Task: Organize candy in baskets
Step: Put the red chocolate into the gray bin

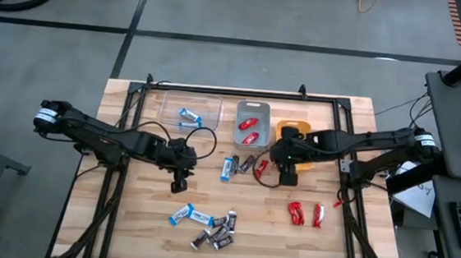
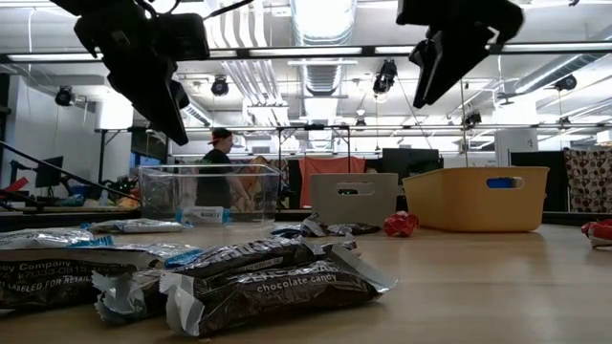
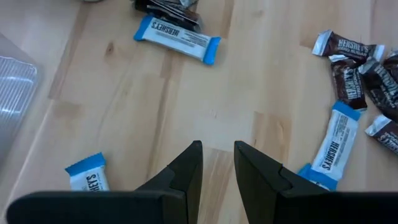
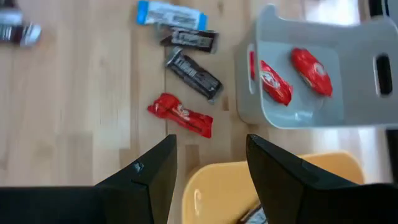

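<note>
Reaching in from the table's left edge, the left arm bends across the wooden tabletop (image 1: 123, 236) and holds the left gripper (image 1: 178, 181) above bare boards in the middle; its fingers (image 3: 186, 171) stand a narrow gap apart and carry nothing. From the opposite side the right arm stretches inward, with the right gripper (image 1: 287, 176) hanging over the near rim of the orange-yellow plastic bin (image 1: 309, 128), its fingers (image 4: 152, 168) partly open and empty.

That arm covers most of the orange-yellow bin from above, so its contents are hard to make out. In the low view both grippers are cut off at the upper edge.

Along the far side sit the wide clear plastic bin (image 1: 166, 106), holding two blue-and-white bars (image 1: 190, 118), and the narrower grey bin (image 1: 253, 108), holding two shiny red wrapped candies (image 1: 249, 130). Just in front of the grey bin lie a blue-and-white bar (image 1: 227, 168), dark brown bars (image 1: 246, 163) and one red wrapper (image 1: 260, 169). Near the front edge is a loose cluster of blue-and-white and dark brown bars (image 1: 206, 226), and well to its right two more red candies (image 1: 305, 212). A person (image 2: 220, 167) stands in the room beyond the table.
</note>
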